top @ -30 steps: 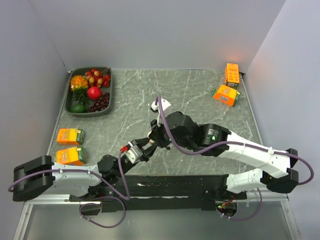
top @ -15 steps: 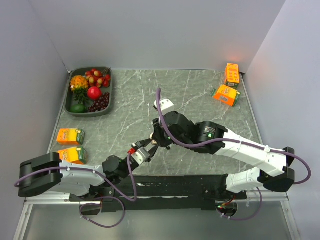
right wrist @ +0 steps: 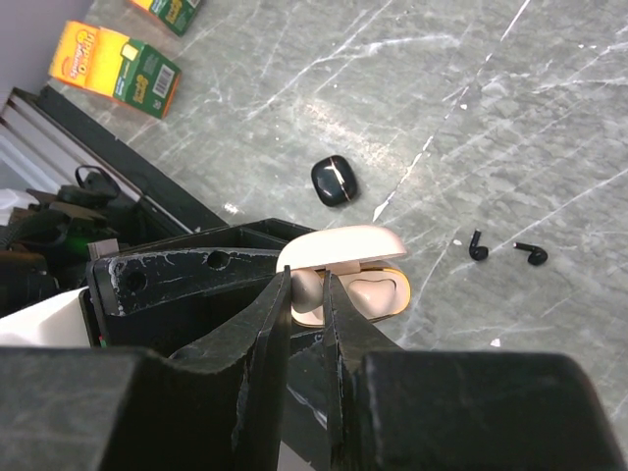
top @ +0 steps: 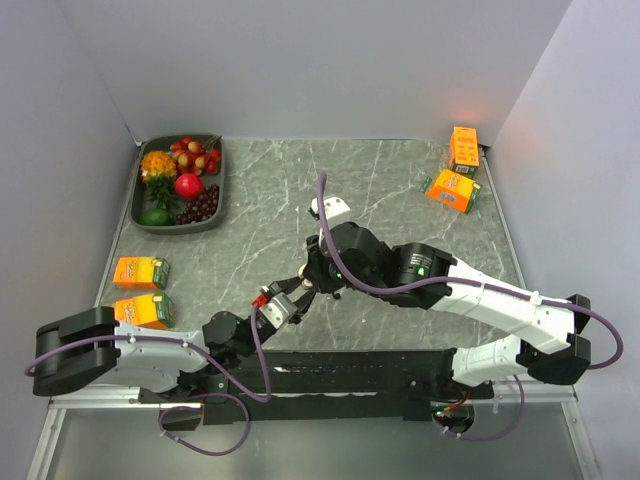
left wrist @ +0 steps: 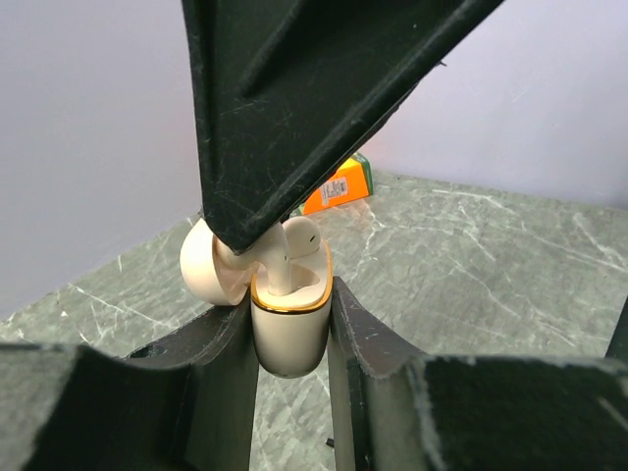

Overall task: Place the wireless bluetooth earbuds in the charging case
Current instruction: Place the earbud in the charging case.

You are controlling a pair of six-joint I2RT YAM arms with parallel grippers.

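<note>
The left tool [left wrist: 289, 312] is clamped on a cream case [right wrist: 381, 294]. One finger presses on each side of it. The case stands up straight and its lid [left wrist: 206, 265] is tipped open to one side. A gold rim runs round its open top.

The right tool [right wrist: 306, 289] comes down from above. Its two fingers are close together and pinch a cream bud [left wrist: 294, 240]. The bud's round head sits just over the gold rim, and its thin stem pokes down into the case. The two tools meet near the middle of the table [top: 400, 170], toward the near edge.

Two black buds [right wrist: 477, 245] lie on the table, not in any case. They lie just beside each other and nothing holds them. A small black case [right wrist: 334, 182] lies shut on the table near them.

Farther out, a dark tray [top: 222, 180] of fruit sits in the far left corner. Two orange boxes [top: 140, 272] sit by the left edge, one nearer than the other. Two more orange boxes [top: 450, 190] sit in the far right corner.
</note>
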